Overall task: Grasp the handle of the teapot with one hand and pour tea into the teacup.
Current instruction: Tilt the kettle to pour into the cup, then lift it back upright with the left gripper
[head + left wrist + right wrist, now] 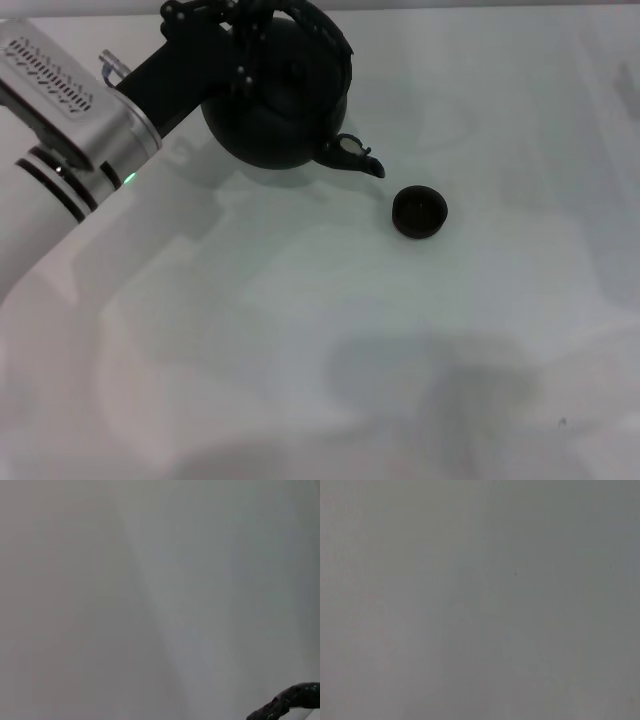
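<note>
In the upper left of the head view, the left end effector (262, 22) sits over the top of the teapot (275, 110), its dark fingers bunched round the handle (335, 45). The black-on-black tangle makes it hard to be sure, but I judge the fingers closed on that arched hoop. The grip is up high, presumably so the pot can swing forward under the wrist as it tips.

The pot is tilted, its spout (358, 155) angled down and to the right, toward the teacup (419, 211). The cup sits on the white desk (330, 350) just right of centre, near the spout's tip but apart from it, slightly lower in the frame. No stream of tea shows. The pour seems begun or about to begin; the spout may need to come a little closer over the cup's mouth.

The left wrist view gives only pale surface and a sliver of rough black handle (290, 702) in its lower right corner. The right end effector is nowhere to be seen; its wrist view shows blank grey.
</note>
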### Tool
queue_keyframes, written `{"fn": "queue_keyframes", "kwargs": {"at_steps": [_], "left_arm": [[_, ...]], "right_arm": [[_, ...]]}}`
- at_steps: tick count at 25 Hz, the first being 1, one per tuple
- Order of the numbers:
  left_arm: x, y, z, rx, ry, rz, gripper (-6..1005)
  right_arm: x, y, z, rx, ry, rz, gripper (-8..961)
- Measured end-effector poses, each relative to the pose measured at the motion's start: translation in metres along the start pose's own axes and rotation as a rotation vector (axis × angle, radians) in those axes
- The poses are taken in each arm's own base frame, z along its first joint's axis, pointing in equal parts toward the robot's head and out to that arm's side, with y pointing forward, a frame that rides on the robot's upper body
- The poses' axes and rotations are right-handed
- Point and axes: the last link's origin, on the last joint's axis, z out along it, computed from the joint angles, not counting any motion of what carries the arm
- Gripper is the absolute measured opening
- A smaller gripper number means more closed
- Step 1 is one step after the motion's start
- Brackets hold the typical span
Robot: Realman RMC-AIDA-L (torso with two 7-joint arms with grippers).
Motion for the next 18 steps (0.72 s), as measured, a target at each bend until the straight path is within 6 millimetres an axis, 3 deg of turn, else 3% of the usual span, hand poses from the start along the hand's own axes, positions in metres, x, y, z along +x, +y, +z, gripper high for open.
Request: {"fn": "queue_keyframes", "kwargs": {"at_steps": [12,18], "left_arm": [[0.004,0.005,0.019,-0.029,-0.025,0.021,124],[0.005,0.018,0.028,-0.062,-0.038,0.098,124]], "right_arm": [[-0.003,0.001,0.005,0.012,-0.005,0.011,834],[-0.002,-0.001,0.004,0.016,-0.003,0.012,834]]}}
